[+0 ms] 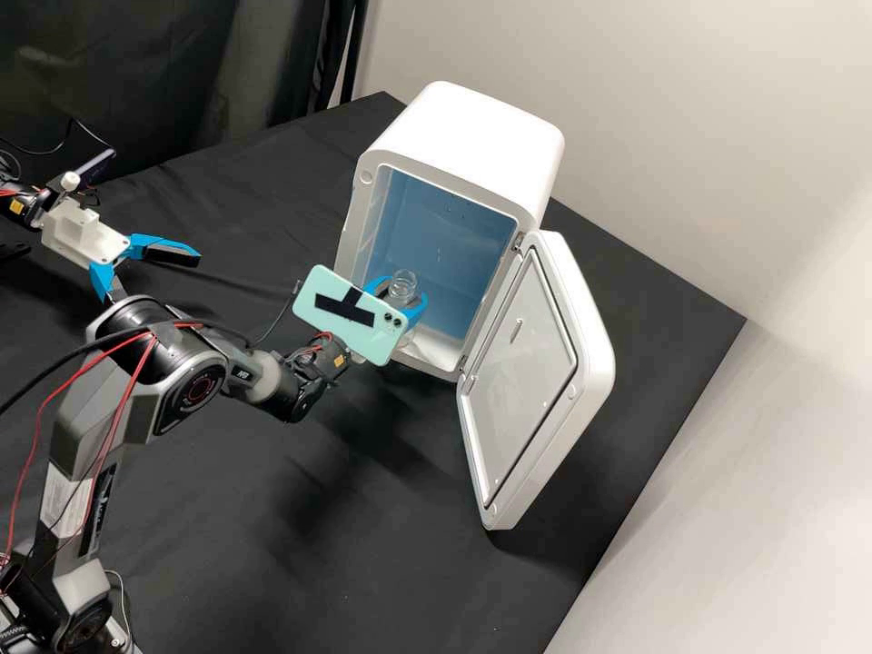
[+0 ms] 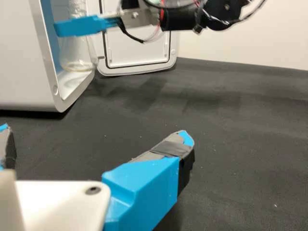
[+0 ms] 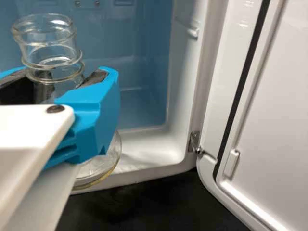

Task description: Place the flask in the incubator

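My right gripper [image 3: 48, 91] was clamped on the neck of the flask [image 3: 48, 43], one bright blue finger pressed to each side just below the rolled glass lip. The flask was clear, thin-walled glass, with a short ringed neck widening to a round, broad base, and it stood upright. It sat in the mouth of the incubator [image 1: 472, 145], its base over the white lower sill at the front of the chamber; from the right wrist view I could not tell whether the glass touched the floor or hung just above it. The incubator was a small box of smooth white plastic with rounded corners and a pale blue lining, and its door [image 1: 536, 381], a flat panel with a dark seal line around it, was swung wide open on the hinge side. My left gripper [image 1: 153, 274] was well apart from all this over the black cloth-covered bench [image 1: 318, 509], its fingers spread wide and holding nothing, dark padding on their inner faces. A mint-green phone [image 1: 350, 313] was strapped on the right wrist.
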`<state>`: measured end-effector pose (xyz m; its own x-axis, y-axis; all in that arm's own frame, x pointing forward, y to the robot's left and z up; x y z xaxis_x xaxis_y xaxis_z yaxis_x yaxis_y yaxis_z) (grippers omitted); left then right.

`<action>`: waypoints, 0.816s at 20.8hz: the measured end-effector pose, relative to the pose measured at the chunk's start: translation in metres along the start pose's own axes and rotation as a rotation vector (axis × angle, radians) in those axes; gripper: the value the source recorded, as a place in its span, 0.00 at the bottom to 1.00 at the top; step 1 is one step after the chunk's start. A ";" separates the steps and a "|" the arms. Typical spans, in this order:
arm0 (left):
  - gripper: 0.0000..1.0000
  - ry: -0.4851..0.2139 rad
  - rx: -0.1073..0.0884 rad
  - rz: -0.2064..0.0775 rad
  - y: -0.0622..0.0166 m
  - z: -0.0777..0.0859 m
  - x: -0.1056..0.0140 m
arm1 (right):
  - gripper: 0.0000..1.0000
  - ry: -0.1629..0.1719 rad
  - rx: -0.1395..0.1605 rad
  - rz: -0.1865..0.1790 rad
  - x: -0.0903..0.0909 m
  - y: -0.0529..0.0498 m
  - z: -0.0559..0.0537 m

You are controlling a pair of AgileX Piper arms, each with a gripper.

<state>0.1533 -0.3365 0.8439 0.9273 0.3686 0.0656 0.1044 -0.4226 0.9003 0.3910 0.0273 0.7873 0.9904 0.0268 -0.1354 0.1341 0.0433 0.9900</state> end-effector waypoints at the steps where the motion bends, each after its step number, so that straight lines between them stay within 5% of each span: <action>1: 1.00 0.001 -0.002 -0.004 -0.0008 0.000 0.000 | 0.00 -0.004 0.006 0.006 0.006 0.002 -0.001; 11: 1.00 0.005 -0.011 -0.019 -0.0033 -0.002 0.002 | 0.00 -0.024 0.010 0.015 0.049 0.021 -0.012; 17: 1.00 0.003 -0.016 -0.031 -0.0054 -0.002 0.002 | 0.00 -0.034 0.043 0.002 0.079 0.019 -0.026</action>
<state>0.1544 -0.3318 0.8400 0.9226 0.3838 0.0390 0.1271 -0.3979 0.9086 0.4710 0.0562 0.7947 0.9912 -0.0074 -0.1322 0.1322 0.0002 0.9912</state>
